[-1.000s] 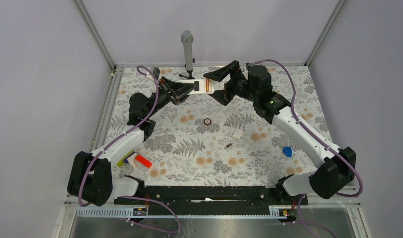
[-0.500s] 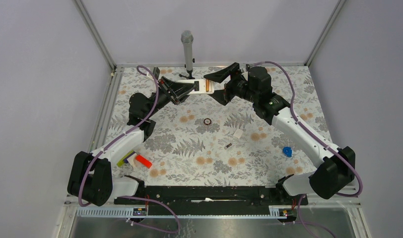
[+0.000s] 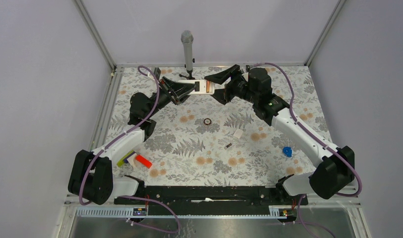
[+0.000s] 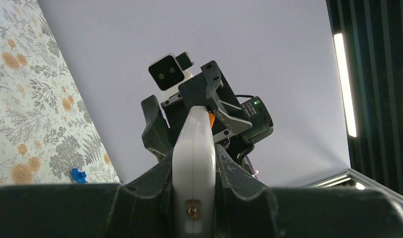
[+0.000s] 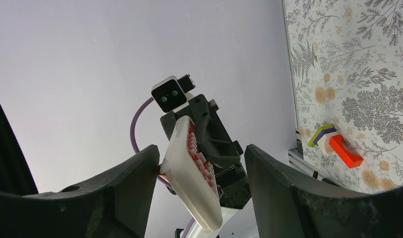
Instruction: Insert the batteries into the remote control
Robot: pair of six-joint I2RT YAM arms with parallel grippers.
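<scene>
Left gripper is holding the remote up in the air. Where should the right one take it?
The free end of the remote, coming from opposite the left gripper. That half juts clear, and the right gripper stands open astride its flat faces.

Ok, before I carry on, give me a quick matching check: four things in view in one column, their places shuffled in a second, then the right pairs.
Things:
1. remote control
2. dark ring
3. blue piece
4. red-and-white block

Places:
A. right side of the table
B. clamped in the left gripper, off the table, at the far side
C. near left corner of the table
D. lying near the table's middle

Pairs: 1-B, 2-D, 3-A, 4-C
</scene>
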